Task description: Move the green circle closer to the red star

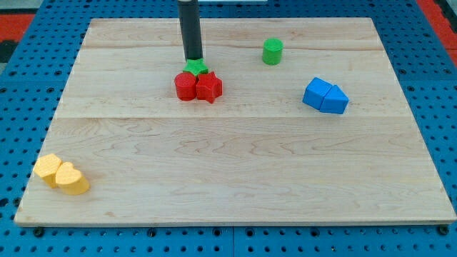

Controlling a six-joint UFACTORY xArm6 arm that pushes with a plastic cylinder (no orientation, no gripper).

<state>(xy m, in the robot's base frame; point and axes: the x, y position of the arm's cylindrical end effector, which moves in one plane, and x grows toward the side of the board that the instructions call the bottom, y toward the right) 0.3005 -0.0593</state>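
The green circle (272, 51) is a short green cylinder at the view's upper middle-right of the wooden board (235, 178). The red star (209, 87) lies left of it and lower, touching a red round block (186, 86) on its left. A green star-shaped block (195, 68) sits just behind the two red blocks, touching them. My tip (193, 60) rests at the top edge of that green star, well to the left of the green circle.
Two blue blocks (325, 96) sit together at the view's right. Two yellow blocks (61, 174) sit together at the bottom left corner. A blue pegboard surrounds the board.
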